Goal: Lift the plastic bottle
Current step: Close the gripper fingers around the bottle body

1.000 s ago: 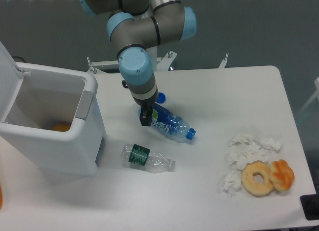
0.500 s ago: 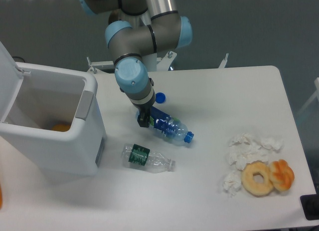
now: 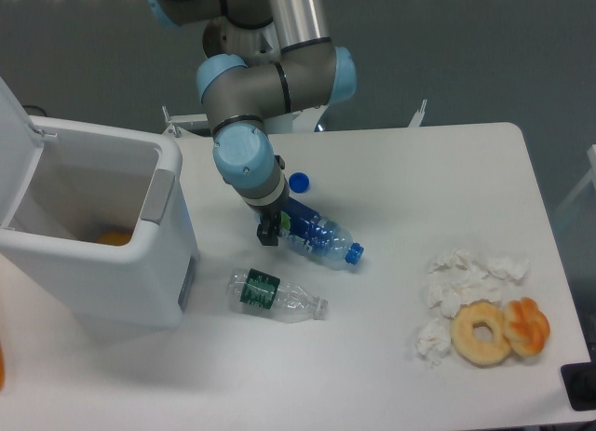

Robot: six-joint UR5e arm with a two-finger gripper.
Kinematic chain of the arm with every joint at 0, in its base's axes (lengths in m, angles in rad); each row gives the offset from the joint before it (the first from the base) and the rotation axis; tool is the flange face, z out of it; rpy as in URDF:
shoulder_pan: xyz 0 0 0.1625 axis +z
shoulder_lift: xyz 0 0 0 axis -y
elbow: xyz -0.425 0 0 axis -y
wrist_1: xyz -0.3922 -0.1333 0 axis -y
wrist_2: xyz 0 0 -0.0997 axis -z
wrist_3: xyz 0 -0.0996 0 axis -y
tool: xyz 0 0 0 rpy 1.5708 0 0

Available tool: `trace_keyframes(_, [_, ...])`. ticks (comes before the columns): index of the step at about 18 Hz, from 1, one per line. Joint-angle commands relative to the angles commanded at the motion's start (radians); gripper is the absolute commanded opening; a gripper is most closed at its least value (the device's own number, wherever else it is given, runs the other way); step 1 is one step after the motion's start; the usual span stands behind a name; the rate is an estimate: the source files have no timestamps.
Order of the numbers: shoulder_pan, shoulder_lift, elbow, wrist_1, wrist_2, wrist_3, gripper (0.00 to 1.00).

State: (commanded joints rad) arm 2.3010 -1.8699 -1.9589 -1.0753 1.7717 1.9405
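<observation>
The plastic bottle (image 3: 319,237), clear with a blue label and a blue cap, points its cap toward the lower right over the middle of the table. My gripper (image 3: 272,228) reaches down from the arm onto the bottle's base end. Its dark fingers (image 3: 268,233) are closed on that end, and the wrist hides the bottle's bottom. Whether the bottle still touches the table is unclear.
A second clear bottle with a dark green label (image 3: 276,296) lies in front of the gripper. A loose blue cap (image 3: 298,181) lies behind it. A white bin (image 3: 158,194) stands open at the left. Crumpled tissues (image 3: 461,282) and two pastries (image 3: 500,330) lie at the right.
The arm has come down and slightly toward the front, and the blue-labelled bottle has shifted slightly. The loose blue cap behind shows more fully now.
</observation>
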Motion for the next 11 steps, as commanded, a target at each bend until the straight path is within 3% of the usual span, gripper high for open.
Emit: trace_keyframes(11, [0.0,0.0,-0.009,-0.002,0.008,-0.011,1.0])
